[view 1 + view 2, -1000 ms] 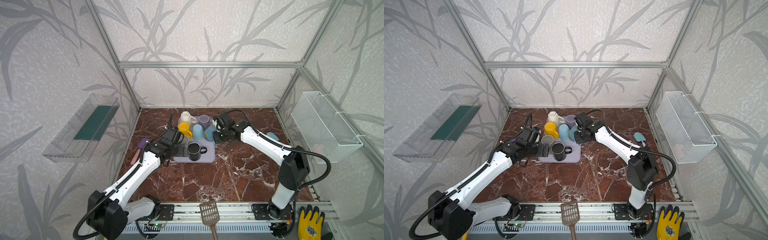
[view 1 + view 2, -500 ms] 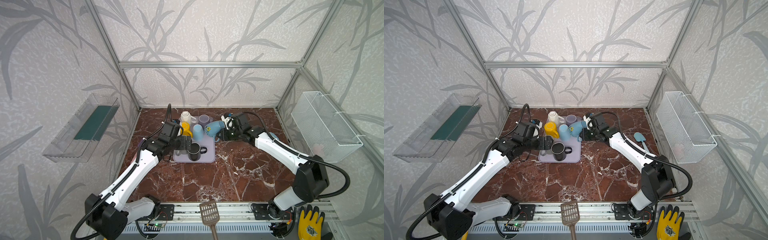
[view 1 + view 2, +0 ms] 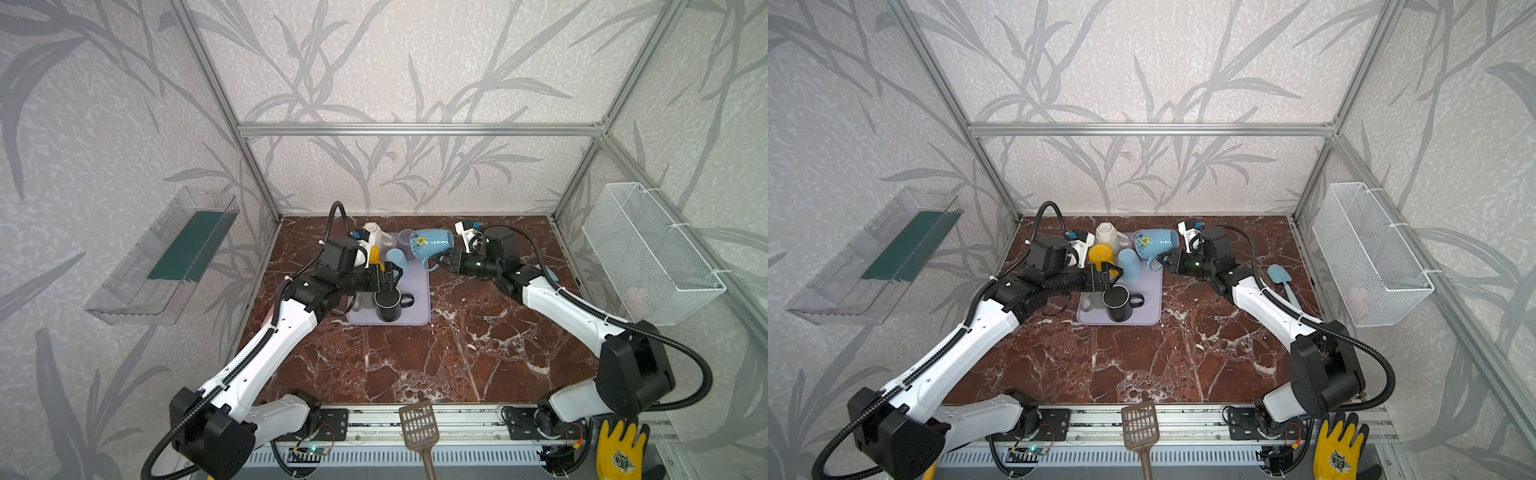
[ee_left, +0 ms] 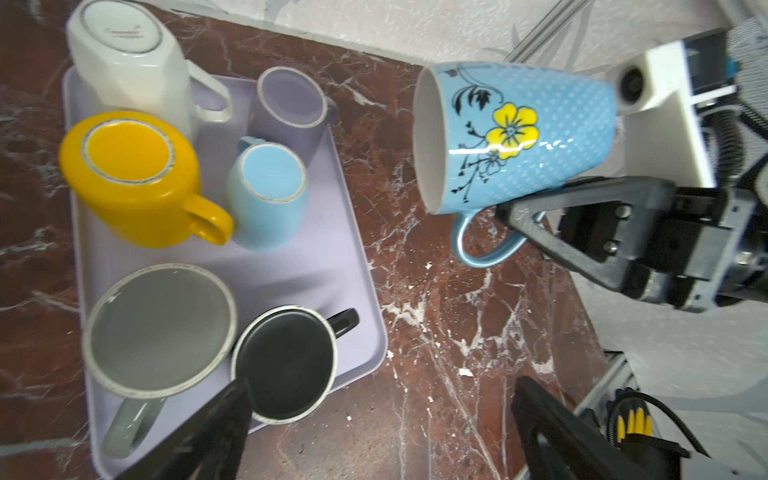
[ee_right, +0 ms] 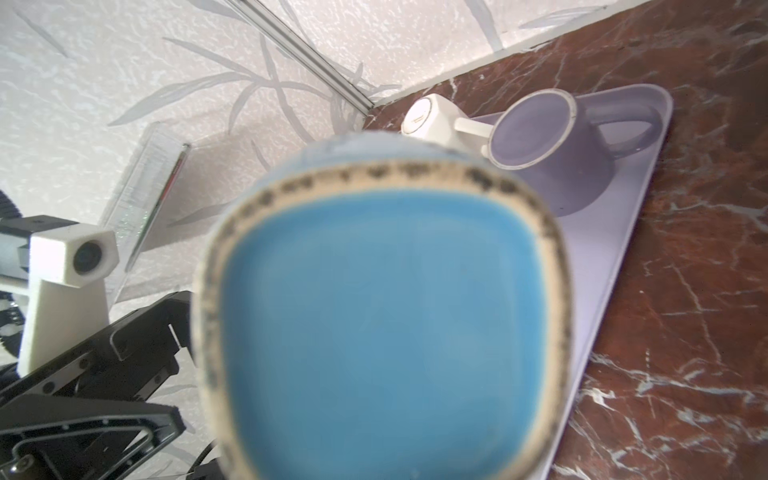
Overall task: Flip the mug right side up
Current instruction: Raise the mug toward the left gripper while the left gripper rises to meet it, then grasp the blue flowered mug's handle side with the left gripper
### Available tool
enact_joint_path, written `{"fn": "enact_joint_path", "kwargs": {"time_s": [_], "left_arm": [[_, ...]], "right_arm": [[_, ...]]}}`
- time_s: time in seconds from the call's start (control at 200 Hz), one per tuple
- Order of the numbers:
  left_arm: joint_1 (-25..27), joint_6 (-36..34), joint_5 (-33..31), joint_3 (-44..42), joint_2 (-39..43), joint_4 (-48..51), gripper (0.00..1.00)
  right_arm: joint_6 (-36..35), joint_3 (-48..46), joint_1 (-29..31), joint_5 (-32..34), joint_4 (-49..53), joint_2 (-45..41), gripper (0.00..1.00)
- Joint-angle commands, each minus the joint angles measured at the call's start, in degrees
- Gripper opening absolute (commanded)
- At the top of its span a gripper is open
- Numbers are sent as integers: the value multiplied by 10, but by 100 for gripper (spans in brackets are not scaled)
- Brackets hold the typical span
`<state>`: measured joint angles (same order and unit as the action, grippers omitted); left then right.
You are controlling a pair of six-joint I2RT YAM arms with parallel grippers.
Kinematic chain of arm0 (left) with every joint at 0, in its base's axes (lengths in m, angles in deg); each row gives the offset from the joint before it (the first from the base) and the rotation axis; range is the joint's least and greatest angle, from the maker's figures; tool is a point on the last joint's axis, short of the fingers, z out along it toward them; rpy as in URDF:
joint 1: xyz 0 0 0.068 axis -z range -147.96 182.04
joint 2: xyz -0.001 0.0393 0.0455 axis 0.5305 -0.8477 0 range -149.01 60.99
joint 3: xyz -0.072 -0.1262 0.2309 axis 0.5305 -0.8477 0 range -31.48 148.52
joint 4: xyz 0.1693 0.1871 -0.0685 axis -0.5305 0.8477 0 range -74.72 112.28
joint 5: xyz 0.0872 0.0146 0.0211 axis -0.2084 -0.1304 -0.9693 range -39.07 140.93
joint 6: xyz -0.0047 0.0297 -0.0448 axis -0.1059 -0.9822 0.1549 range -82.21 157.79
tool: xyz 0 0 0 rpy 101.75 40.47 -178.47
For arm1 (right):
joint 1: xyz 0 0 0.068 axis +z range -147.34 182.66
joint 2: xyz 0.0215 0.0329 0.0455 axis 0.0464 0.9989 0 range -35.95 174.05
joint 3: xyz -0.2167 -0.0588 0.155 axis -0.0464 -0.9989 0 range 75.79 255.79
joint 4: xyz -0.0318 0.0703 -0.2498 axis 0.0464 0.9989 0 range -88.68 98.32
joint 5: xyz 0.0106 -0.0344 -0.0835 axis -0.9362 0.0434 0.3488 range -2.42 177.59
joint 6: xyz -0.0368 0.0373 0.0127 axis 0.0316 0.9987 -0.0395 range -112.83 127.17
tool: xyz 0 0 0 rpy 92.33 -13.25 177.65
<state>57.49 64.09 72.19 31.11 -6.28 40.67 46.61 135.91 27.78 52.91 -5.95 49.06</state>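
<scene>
1. Mug (image 3: 432, 245), blue, flowered: on its side in the air, over the far right corner of the tray (image 3: 417, 293); mid-flip, I'd judge.
2. Right gripper (image 3: 445, 262) pinches its handle, for turning.
3. Left gripper (image 3: 392, 277) spread, rising.

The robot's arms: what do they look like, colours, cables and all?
The left arm and right arm match: white shells on the long links, chunky black joints, a ribbed black cable looping alongside. The left gripper and right gripper are black, with open-framed triangular fingers, and each wrist carries a small white camera block.
</scene>
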Motion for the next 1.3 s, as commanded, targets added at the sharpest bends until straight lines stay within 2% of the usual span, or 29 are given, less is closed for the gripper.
{"fn": "enact_joint_path", "kwargs": {"time_s": [0.0,0.175,0.48,0.685,0.92,1.075,1.294], "left_arm": [[2,21,73,-10,19,-70,99],[2,42,119,-31,26,-129,99],[0,68,161,-35,22,-191,97],[-6,100,205,-39,6,-263,93],[-12,107,218,-37,-2,-296,89],[-23,148,243,-48,-9,-367,79],[-27,164,255,-47,-14,-399,73]], "right_arm": [[37,-3,-3,-53,-127,-34,0],[95,-22,-3,-76,-219,-32,0],[174,-43,-3,-111,-380,-29,0],[199,-43,-3,-131,-422,-23,0],[245,-49,-2,-141,-500,-7,0],[279,-51,3,-142,-558,9,0],[282,-48,13,-147,-569,20,0]]}}
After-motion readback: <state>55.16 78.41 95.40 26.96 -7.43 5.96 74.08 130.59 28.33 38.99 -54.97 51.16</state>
